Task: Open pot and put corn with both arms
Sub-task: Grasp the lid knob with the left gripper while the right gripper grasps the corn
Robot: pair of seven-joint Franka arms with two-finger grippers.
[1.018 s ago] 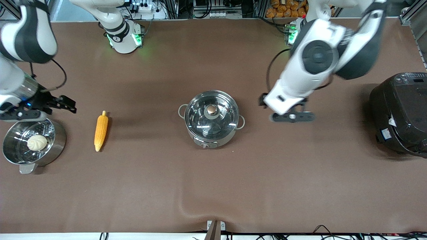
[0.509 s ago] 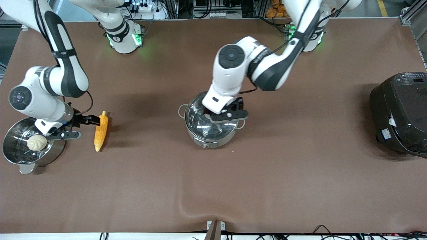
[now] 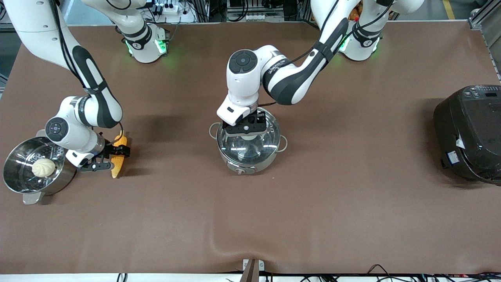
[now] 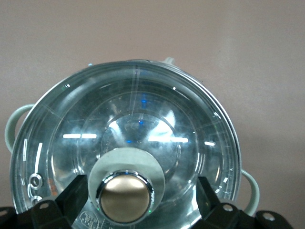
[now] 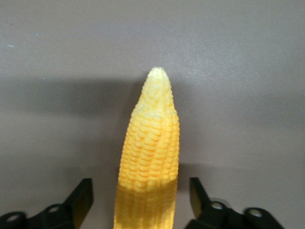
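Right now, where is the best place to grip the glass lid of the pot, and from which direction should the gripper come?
Grip the copper-coloured knob at the centre of the glass lid, coming straight down from above. It is the only raised part; the dome around it is smooth and sloping. The left gripper already has an open finger on each side of it. The right gripper straddles the corn, open.

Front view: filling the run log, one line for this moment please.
left gripper open astride lid knob | right gripper open astride corn | pot closed

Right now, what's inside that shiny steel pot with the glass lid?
Through the glass lid the shiny steel pot shows only reflections and bare steel. The left claw, open around the copper knob, hides part.
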